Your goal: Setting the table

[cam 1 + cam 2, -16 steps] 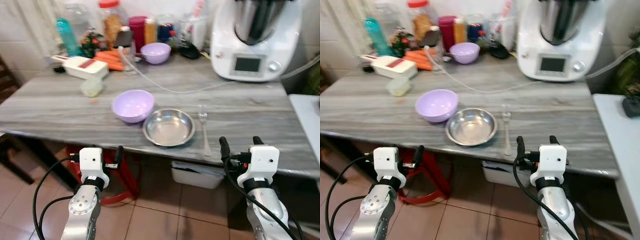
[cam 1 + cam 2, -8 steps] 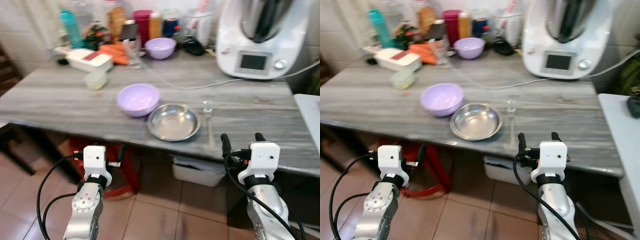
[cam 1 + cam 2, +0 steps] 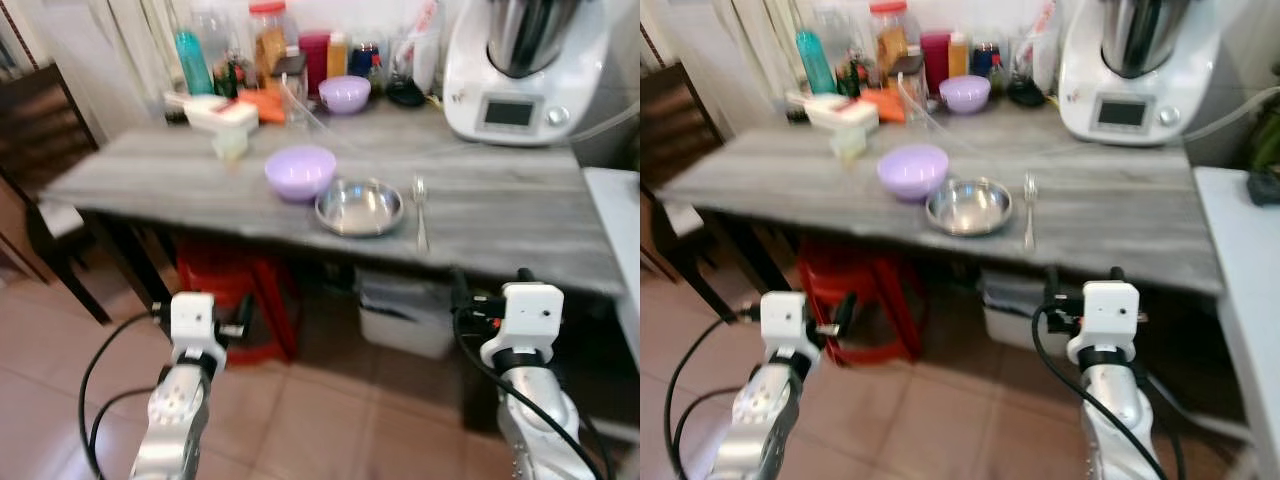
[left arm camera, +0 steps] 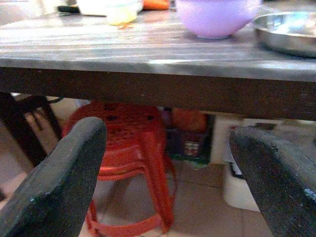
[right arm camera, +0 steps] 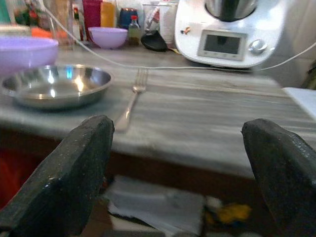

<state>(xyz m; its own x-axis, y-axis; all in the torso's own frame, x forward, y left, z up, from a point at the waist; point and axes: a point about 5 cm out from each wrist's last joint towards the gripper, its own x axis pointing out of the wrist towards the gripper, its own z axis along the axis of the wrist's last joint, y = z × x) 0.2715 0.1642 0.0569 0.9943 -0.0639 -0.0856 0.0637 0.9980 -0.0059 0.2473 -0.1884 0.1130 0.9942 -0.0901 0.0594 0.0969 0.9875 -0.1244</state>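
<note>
Both arms hang low in front of the grey wood-grain counter (image 3: pixel 150 180), well short of it. The left end effector (image 4: pixel 163 163) has its fingers spread wide apart, holding nothing; the right end effector (image 5: pixel 177 163) is likewise splayed and empty. Upper centre of the frame sits the place setting: a lilac plastic bowl (image 3: pixel 300 170), touching or just beside a shallow round steel dish (image 3: pixel 360 206), and a slim silver fork (image 3: pixel 420 200) lying just beside the dish. At the back stand a white kitchen machine (image 3: pixel 520 70) and a second small lilac bowl (image 3: pixel 345 93). From here, I'd judge the robot should close in squarely before reaching, and raise the arms above the counter's edge.
</note>
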